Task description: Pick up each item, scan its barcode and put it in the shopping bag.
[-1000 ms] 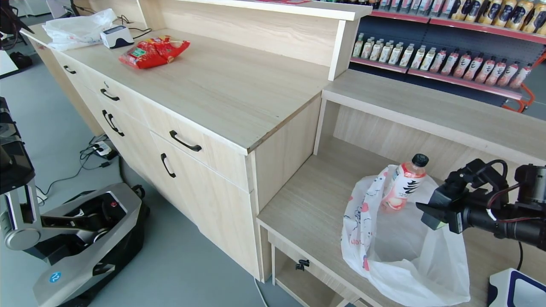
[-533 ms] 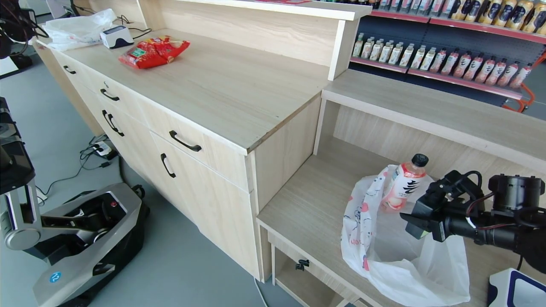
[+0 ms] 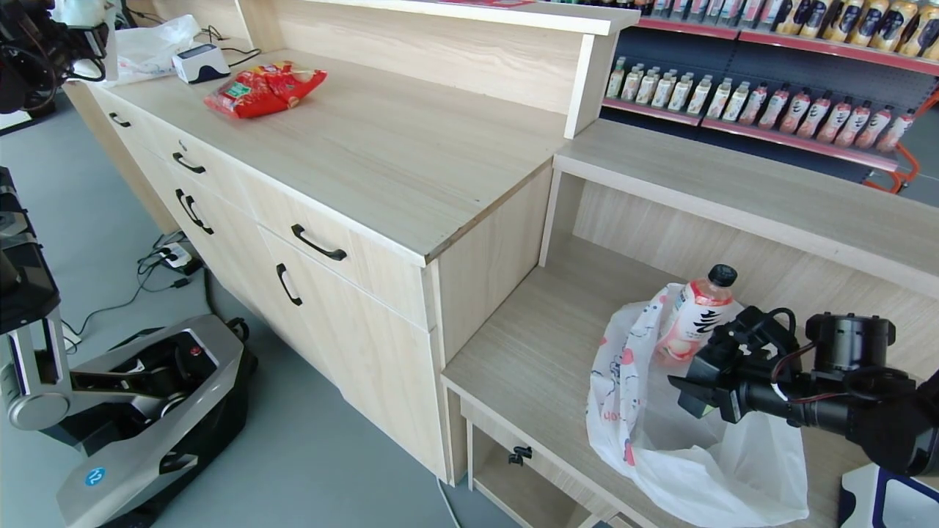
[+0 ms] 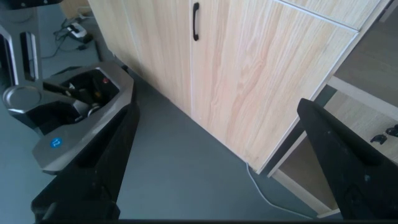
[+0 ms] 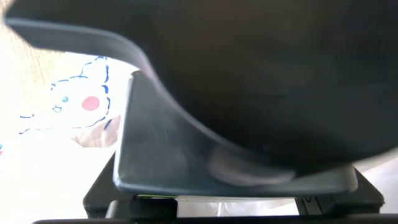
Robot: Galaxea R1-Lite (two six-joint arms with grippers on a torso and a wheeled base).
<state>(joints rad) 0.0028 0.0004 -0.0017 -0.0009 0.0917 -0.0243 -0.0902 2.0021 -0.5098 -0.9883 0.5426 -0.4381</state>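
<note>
A pink drink bottle (image 3: 693, 314) with a black cap leans upright in the far side of the white shopping bag (image 3: 682, 447), which stands open on the low shelf (image 3: 528, 352). My right gripper (image 3: 700, 390) hangs over the bag's mouth, just in front of the bottle. The bag's printed plastic (image 5: 56, 118) lies under it in the right wrist view. A red snack bag (image 3: 264, 88) lies far off on the long counter (image 3: 411, 154). My left gripper (image 4: 217, 165) is open and holds nothing, above the grey floor (image 4: 186, 174) beside the cabinet doors (image 4: 249, 68).
A white-and-blue scanner (image 3: 199, 62) and a crumpled white plastic bag (image 3: 147, 40) sit at the counter's far end. A second scanner (image 3: 888, 499) is at the lower right. A dark cabled device (image 3: 40, 51) hangs at the upper left. Drink shelves (image 3: 755, 103) stand behind.
My right arm has moved left and down, closer over the bag's mouth. The dark cabled device at the upper left has come further into view.
</note>
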